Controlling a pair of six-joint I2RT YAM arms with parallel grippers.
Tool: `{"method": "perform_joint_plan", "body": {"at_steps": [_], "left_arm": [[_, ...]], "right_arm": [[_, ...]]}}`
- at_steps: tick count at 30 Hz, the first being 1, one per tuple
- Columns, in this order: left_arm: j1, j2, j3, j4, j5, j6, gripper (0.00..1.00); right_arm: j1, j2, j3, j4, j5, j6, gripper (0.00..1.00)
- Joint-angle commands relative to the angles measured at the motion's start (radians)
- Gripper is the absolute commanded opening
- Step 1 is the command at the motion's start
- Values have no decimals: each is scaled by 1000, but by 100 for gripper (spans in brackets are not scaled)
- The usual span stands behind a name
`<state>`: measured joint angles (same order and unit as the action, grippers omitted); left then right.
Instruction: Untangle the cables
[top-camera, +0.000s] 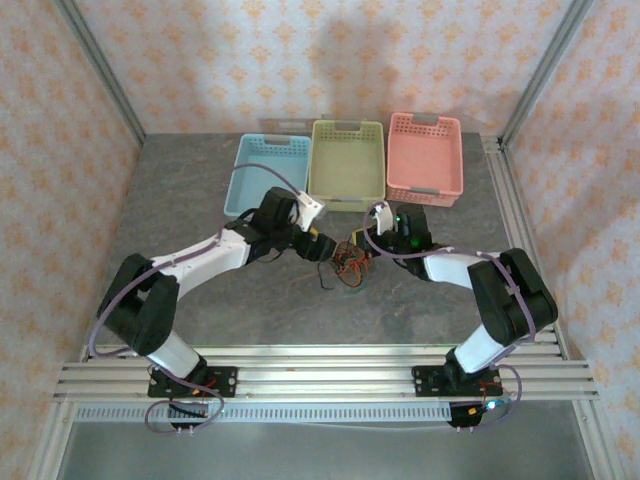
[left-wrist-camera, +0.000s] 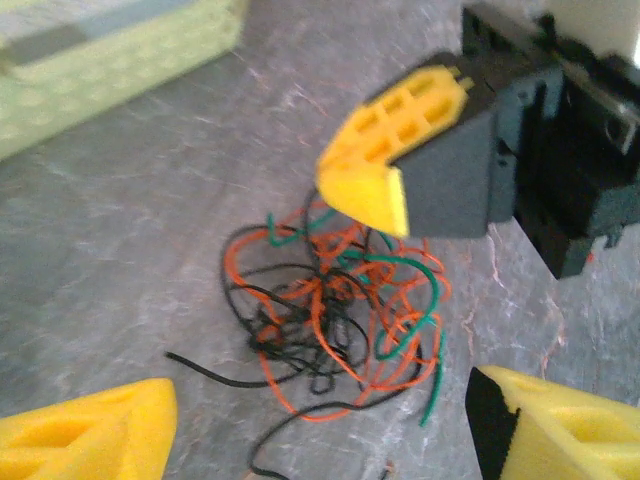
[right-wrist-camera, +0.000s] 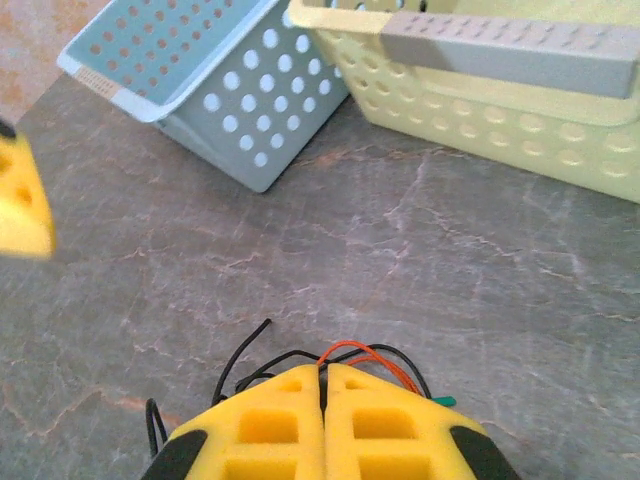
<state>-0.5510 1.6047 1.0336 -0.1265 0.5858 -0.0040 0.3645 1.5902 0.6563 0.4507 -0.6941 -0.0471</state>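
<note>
**Tangle of cables between two claws, in front of the baskets**

The cables (top-camera: 348, 262) lie as one small knot on the grey worktop (top-camera: 190, 200), near the middle of the top view and just below the green basket (top-camera: 347, 160). The blue basket (top-camera: 268, 172) stands to the left of the green one and the pink basket (top-camera: 426, 158) to its right.

In the left wrist view the knot (left-wrist-camera: 335, 310) sits in the centre of the frame. It has orange-red, black and some green wires, and loose black ends run out toward the lower left.

The left claw (left-wrist-camera: 325, 425) is open. Its two yellow fingers stand in the lower corners of that frame, well apart, with the knot above the gap between them. They do not touch the wires.

The right claw (right-wrist-camera: 323, 372) is closed, its yellow fingers pressed together. In the left wrist view its tip (left-wrist-camera: 372, 195) comes from the upper right and meets the upper edge of the knot. In the right wrist view an orange wire (right-wrist-camera: 365, 352) and black wires curve around this tip. I cannot tell whether a wire is pinched between the fingers.
</note>
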Motion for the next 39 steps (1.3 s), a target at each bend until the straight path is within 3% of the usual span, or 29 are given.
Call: {"method": "perform_joint_plan", "body": {"at_steps": [1,6,13,18,20,30,34,39], "left_arm": [[-22,50,69,-153,-38,100,73],[-31,105,117,-225,-21,145,74],[-58,150,156,-264,-116,153,70],[-61,198,194,-296,-215,134,67],[-68,247,240,-346,-216,143,63],[-95,279,269,-362,-274,148,62],[-98,339,319,-391,-325,133,48],[-106,358,339,-399,-383,125,48]], "right_arm": [[-7,-16,-7,38,31,22,0],[-13,-18,-2,20,76,25,0],[-28,-33,-8,5,149,34,0],[-31,-36,-8,3,151,38,0],[-32,-30,-3,-3,153,36,0],[-32,-24,6,-17,148,35,0],[-32,-25,6,-13,139,35,0],[-32,-24,5,-11,137,36,0]]}}
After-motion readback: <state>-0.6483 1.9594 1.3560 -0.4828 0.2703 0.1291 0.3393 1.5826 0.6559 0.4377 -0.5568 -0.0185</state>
